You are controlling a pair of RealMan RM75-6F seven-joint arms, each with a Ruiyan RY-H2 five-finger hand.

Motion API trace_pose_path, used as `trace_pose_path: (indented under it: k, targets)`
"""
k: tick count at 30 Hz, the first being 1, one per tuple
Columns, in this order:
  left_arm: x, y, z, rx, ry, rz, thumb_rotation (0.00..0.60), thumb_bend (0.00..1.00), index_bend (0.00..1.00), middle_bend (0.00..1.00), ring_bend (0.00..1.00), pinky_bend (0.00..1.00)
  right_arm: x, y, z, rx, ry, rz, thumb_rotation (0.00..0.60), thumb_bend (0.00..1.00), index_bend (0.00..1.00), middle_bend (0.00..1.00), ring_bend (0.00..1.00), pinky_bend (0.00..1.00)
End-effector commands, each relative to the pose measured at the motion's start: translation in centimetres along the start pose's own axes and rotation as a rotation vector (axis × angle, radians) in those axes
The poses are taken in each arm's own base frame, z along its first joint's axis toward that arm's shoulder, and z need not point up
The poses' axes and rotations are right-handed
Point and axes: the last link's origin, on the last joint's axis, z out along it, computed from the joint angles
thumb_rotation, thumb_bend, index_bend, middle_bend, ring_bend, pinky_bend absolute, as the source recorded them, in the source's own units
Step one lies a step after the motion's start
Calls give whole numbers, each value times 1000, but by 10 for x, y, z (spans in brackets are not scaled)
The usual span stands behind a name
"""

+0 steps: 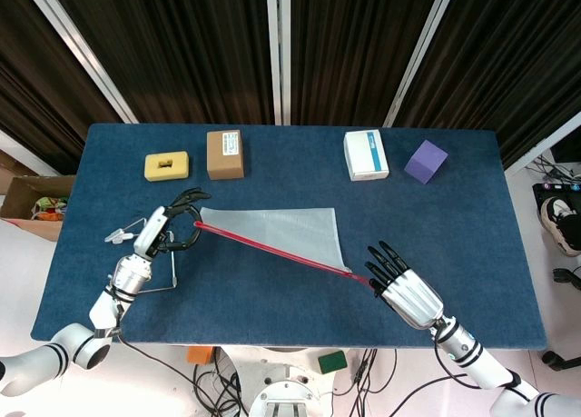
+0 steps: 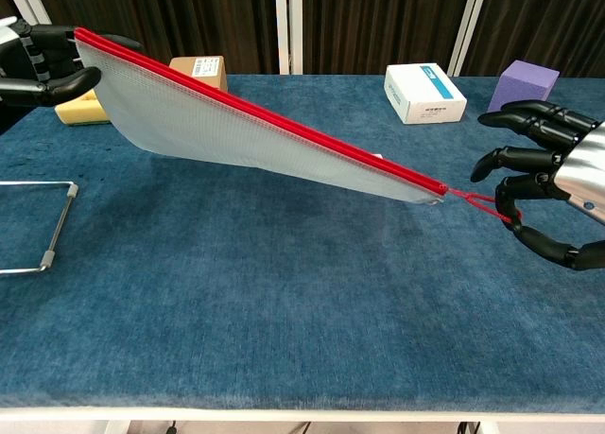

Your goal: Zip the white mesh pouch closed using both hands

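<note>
**Pouch stretched between two hands**

While the left hand [image 2: 43, 65] is pinching one corner of the white mesh pouch [image 2: 236, 131], the right hand [image 2: 548, 183] is hooking the red pull loop [image 2: 477, 202] at the other end, holding the pouch taut above the bench [image 2: 284, 311].

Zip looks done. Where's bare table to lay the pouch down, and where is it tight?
Bare cloth runs along the near edge below the white mesh pouch, between the left hand and right hand. More lies right of the pouch, below the purple block. It's tight beside the left hand, by the wire frame, and along the back row of boxes.
</note>
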Motion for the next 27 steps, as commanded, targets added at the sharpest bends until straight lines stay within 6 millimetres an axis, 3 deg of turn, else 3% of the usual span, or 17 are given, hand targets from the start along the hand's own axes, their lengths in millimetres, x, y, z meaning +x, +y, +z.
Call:
trace_pose_path:
  k: [1,3,4,5,6,9,11,15,19,27]
  targets:
    - [0,-1,0,4,1,5,600,524,631,217,72,136,-4,0,-2,-5,-17,6,600,436,695,289,0,0]
    - [0,-1,0,4,0,12,600,523,626,217,72,136,-5,-1,-2,-5,-25,6,600,420,667,272,0,0]
    - [0,-1,0,4,1,25,600,520,617,216,72,136,-5,-1,-1,-9,-29,6,600,392,599,243,0,0]
    - [1,-1,-1,3,2,49,600,512,594,212,72,136,-6,-1,0,-17,-34,9,600,357,506,206,0,0]
    - [1,-1,-1,2,2,102,600,497,542,202,72,136,-6,-1,2,-33,-47,19,600,296,351,152,0,0]
    - [2,-1,-4,2,-9,298,600,444,320,148,68,136,-4,-2,7,-68,-86,50,600,133,17,21,0,0]
    - [2,2,-6,1,-9,420,600,413,236,120,63,135,-1,-3,13,-79,-95,73,600,82,0,1,0,0]
    - [2,6,-15,14,-16,591,600,368,168,86,53,130,5,-1,23,-95,-92,119,600,36,0,0,0,0]
    - [15,14,-30,66,15,820,600,276,113,59,32,123,17,9,27,-130,-71,135,600,26,0,0,0,0]
    - [54,42,-70,173,147,1001,600,207,126,63,32,121,49,49,2,-295,-39,131,600,68,0,13,0,0]
